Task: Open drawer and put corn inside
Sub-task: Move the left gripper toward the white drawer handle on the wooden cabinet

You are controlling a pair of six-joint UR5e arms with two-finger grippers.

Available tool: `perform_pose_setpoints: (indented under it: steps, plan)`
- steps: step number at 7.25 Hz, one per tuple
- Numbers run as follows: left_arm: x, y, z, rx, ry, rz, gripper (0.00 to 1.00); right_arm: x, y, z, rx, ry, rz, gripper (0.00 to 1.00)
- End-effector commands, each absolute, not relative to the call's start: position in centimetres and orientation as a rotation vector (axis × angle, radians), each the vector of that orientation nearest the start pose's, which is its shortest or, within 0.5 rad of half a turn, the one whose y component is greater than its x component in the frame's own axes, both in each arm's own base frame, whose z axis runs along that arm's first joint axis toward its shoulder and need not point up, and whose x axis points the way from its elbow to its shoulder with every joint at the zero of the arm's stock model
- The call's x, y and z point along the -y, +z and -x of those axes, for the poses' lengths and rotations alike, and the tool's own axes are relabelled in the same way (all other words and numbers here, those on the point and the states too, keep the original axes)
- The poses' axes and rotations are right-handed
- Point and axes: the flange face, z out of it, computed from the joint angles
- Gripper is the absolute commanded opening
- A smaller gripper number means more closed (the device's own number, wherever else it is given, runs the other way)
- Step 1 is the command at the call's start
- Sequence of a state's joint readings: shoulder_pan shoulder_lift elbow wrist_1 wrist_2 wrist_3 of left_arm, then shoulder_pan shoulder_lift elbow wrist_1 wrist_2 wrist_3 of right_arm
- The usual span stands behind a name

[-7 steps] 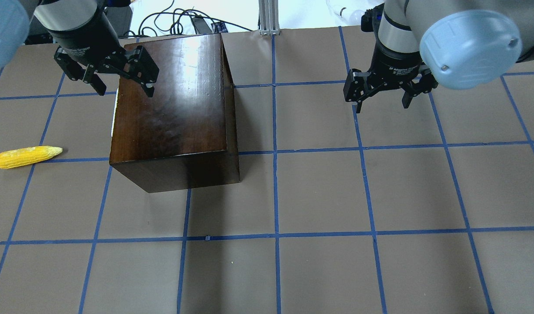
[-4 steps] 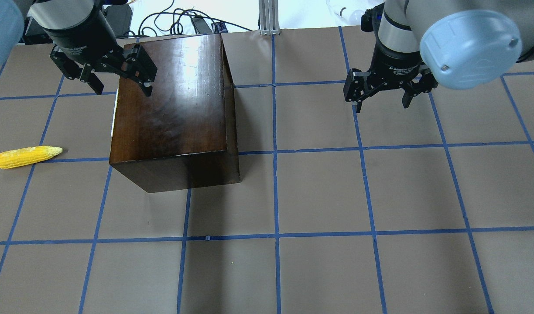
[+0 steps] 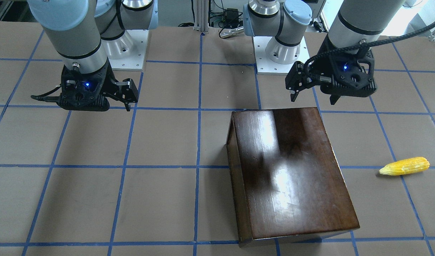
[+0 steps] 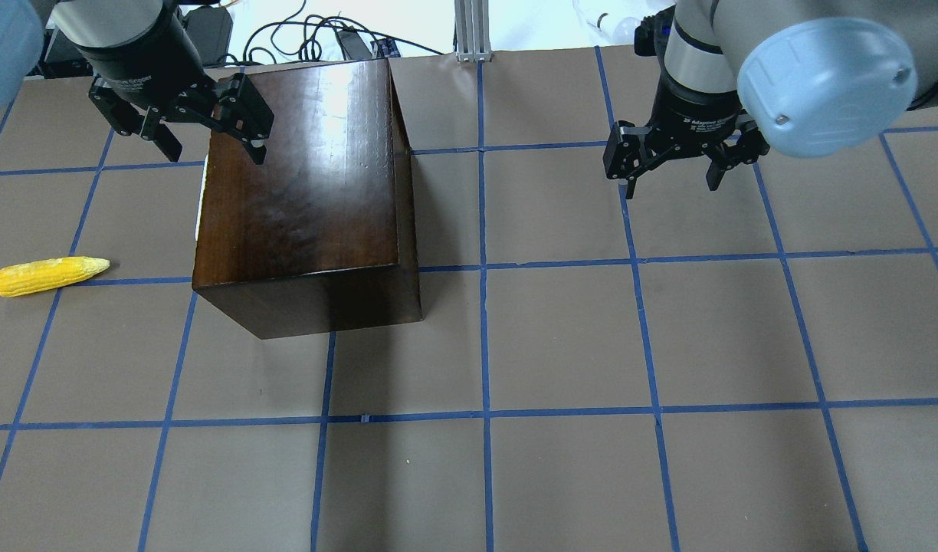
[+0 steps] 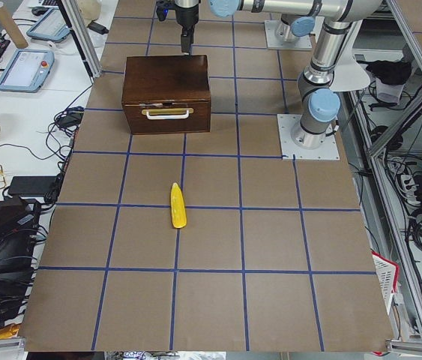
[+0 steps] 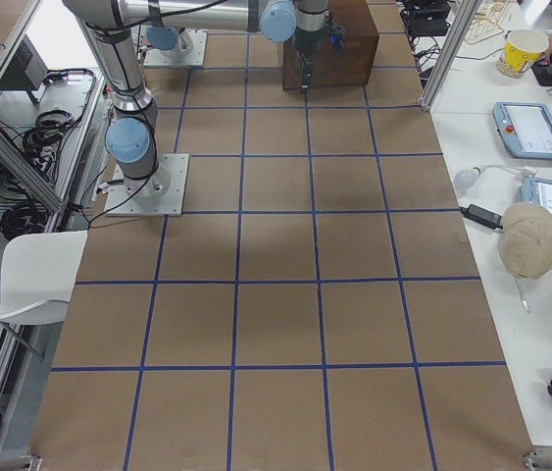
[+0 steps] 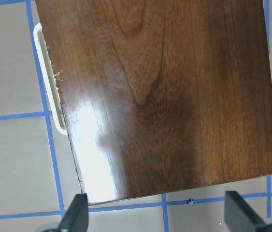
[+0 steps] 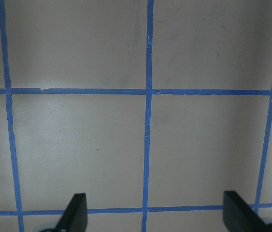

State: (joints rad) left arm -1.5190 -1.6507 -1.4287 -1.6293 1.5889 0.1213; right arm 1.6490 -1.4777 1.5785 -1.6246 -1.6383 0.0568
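My left hand (image 4: 212, 149), spread wide, hovers above the wooden box's (image 4: 304, 176) corner; right hand (image 4: 670, 180) equally wide; drawer (image 5: 196, 118) closed; corn (image 4: 49, 275) on desk (image 4: 561, 337).

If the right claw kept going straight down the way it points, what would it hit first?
Only the brown paper-covered table with blue tape lines; the open right claw hangs over it, far from the glossy dark-brown wooden box.
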Motion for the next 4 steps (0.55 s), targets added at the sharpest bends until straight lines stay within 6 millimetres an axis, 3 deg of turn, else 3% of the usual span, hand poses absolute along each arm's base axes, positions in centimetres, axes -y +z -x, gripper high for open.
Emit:
perform_pose_setpoints:
  steps: [1,3,4]
  plan:
    - [56.2,51.5,4.8,-3.148,-0.017,-0.044,1.00,51.3,44.2,-16.7,-3.211,0.066,0.037,1.00]
    - [58.6,48.4,0.1,-3.163,0.052,0.017,1.00,51.3,44.4,-16.7,-3.211,0.062,0.037,1.00]
    - [59.4,47.1,-3.1,-3.174,0.081,0.011,1.00,51.3,44.3,-16.7,-3.211,0.066,0.037,1.00]
